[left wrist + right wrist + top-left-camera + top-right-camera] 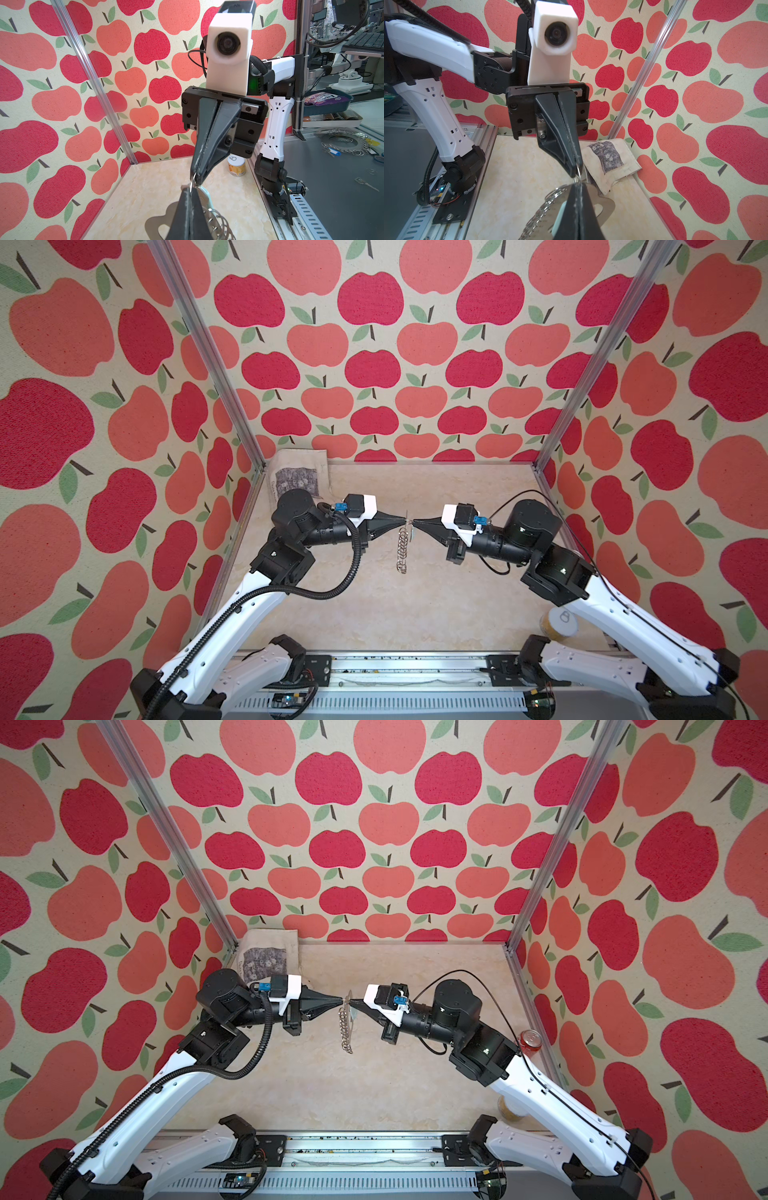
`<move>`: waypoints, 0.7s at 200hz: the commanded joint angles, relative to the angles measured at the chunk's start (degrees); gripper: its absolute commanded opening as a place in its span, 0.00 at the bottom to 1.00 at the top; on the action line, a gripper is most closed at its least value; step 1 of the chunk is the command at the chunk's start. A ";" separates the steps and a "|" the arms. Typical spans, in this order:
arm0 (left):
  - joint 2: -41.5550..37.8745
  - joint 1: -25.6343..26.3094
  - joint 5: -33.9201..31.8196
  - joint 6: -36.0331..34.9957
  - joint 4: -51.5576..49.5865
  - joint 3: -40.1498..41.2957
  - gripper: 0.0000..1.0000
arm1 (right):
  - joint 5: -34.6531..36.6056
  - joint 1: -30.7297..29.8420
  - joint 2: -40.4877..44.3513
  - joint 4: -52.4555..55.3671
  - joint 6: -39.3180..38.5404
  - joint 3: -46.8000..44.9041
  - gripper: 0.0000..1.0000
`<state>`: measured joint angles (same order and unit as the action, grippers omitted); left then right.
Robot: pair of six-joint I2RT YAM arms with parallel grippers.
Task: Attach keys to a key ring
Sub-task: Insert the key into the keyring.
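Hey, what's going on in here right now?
Two robot arms meet tip to tip above the table. The left gripper and right gripper are both shut, pinching a small wire ring at the top end of the key ring, which hangs in the air between them. The key, with its pale head, sits just below the tips. Whether it is already threaded on cannot be told.

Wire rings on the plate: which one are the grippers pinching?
The end ring at the top of the row: the left gripper and right gripper are shut on it; the other rings dangle untouched below.
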<state>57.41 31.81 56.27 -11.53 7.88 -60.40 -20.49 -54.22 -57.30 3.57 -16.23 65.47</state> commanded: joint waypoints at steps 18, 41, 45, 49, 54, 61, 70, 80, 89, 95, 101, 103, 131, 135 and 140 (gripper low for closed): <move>0.95 0.71 0.64 0.42 -1.66 -1.78 0.00 | -1.26 -1.37 -0.45 -0.27 -1.05 2.43 0.00; 1.30 0.55 0.54 1.13 -1.84 -2.09 0.00 | 0.06 -2.51 -0.48 0.71 -2.60 2.61 0.00; 1.38 0.55 0.51 1.34 -1.78 -2.24 0.00 | 0.16 -2.68 -0.45 1.02 -2.93 2.67 0.00; 1.42 0.49 0.54 1.42 -1.81 -2.32 0.00 | 0.51 -2.88 -0.45 1.15 -3.18 2.70 0.00; 1.48 0.44 0.66 1.55 -1.88 -2.40 0.00 | 0.90 -3.12 -0.39 1.17 -3.49 2.62 0.00; 1.56 0.44 0.55 1.51 -2.05 -2.43 0.00 | 1.22 -3.39 -0.23 1.18 -3.82 2.59 0.00; 1.70 0.45 0.35 1.73 -2.21 -2.65 0.00 | 1.47 -3.65 -0.27 1.43 -4.19 2.68 0.00; 1.75 0.51 0.29 1.77 -2.43 -2.83 0.00 | 1.89 -4.07 -0.44 2.00 -4.81 2.90 0.00; 1.87 0.49 -0.01 1.90 -2.52 -2.95 0.00 | 2.51 -4.63 -0.53 2.41 -5.49 2.88 0.00; 2.00 0.45 -0.15 1.84 -2.78 -3.05 0.00 | 2.95 -4.96 -0.48 2.49 -5.78 2.83 0.00; 2.00 0.49 -0.32 1.73 -3.04 -3.11 0.00 | 3.25 -5.23 -0.50 2.49 -6.08 2.82 0.00; 1.98 0.48 -0.38 1.72 -3.11 -3.13 0.00 | 3.33 -5.27 -0.39 2.53 -6.18 2.82 0.00; 2.05 0.36 -1.09 1.97 -3.16 -3.46 0.00 | 4.49 -5.98 -0.53 3.72 -7.48 3.08 0.00; 2.05 0.36 -1.24 2.04 -3.06 -3.41 0.00 | 4.64 -6.09 -0.53 3.87 -7.65 2.95 0.00; 2.01 0.14 -1.37 2.25 -2.94 -3.45 0.00 | 4.83 -6.23 -0.55 4.02 -7.74 2.95 0.00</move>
<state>58.28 31.75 56.27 -9.98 4.97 -61.98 -13.43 -58.17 -57.23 6.74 -21.93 66.96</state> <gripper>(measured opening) 0.048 0.042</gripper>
